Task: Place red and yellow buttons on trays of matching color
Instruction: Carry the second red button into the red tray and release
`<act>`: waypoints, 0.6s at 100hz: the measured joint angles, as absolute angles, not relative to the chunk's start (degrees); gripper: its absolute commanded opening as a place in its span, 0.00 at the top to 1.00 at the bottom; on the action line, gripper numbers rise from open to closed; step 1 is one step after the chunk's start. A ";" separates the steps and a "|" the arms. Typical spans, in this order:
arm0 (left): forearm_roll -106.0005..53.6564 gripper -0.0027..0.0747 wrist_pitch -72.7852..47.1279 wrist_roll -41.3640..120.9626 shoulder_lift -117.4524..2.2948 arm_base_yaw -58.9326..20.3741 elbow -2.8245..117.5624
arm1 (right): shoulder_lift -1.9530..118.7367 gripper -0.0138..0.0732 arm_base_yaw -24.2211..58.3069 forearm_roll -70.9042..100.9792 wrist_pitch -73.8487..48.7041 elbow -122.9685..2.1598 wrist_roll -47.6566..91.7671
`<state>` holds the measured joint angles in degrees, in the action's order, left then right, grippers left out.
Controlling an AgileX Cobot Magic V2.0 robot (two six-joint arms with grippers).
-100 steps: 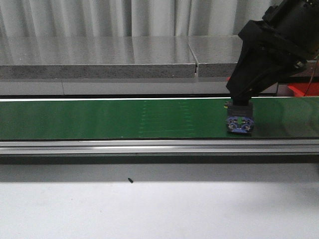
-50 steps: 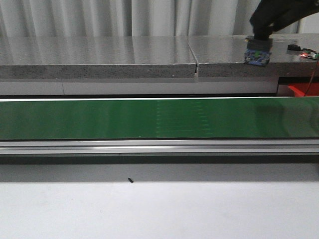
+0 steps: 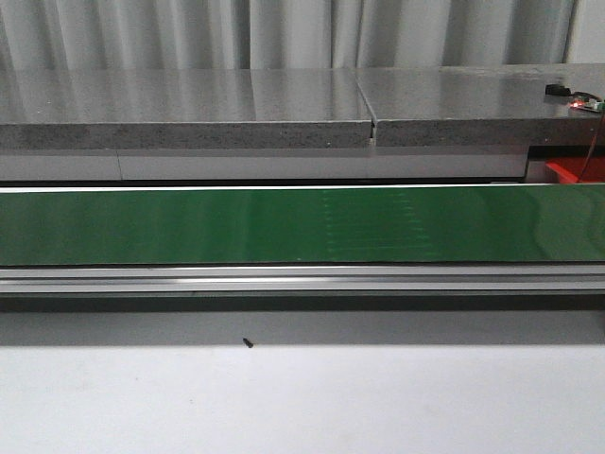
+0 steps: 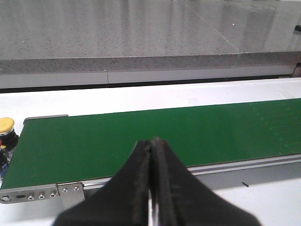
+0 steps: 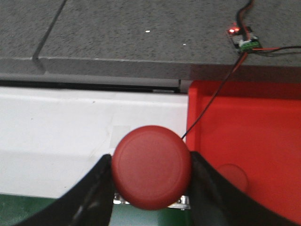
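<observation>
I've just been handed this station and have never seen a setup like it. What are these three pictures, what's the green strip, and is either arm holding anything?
It is a two-armed robot working beside a green conveyor belt. The front view looks forward over the belt; neither arm shows in it. The other two pictures come from cameras on each wrist, looking past the fingers. The left gripper is shut on nothing, hanging above the belt. A yellow button sits just off the belt's end. The right gripper holds a red button between its fingers, beside a red tray, not yet over it. A small circuit board with wires lies on the grey counter behind.
</observation>
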<state>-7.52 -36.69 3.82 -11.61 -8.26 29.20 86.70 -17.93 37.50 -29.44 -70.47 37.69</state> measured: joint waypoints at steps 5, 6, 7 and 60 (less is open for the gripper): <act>-7.52 0.99 -36.69 3.82 -11.61 -8.26 29.20 | 87.44 0.76 -19.08 38.13 -28.84 -70.47 36.72; -7.52 0.99 -36.69 3.82 -11.61 -8.26 29.20 | 87.67 0.76 -19.22 38.29 -28.69 -70.47 36.71; -7.52 0.99 -36.69 3.82 -11.61 -8.26 29.20 | 87.79 0.76 -19.51 38.44 -28.71 -70.47 36.57; -7.62 0.99 -36.69 3.82 -11.61 -8.26 29.20 | 103.15 0.76 -21.41 40.61 -28.13 -82.88 35.86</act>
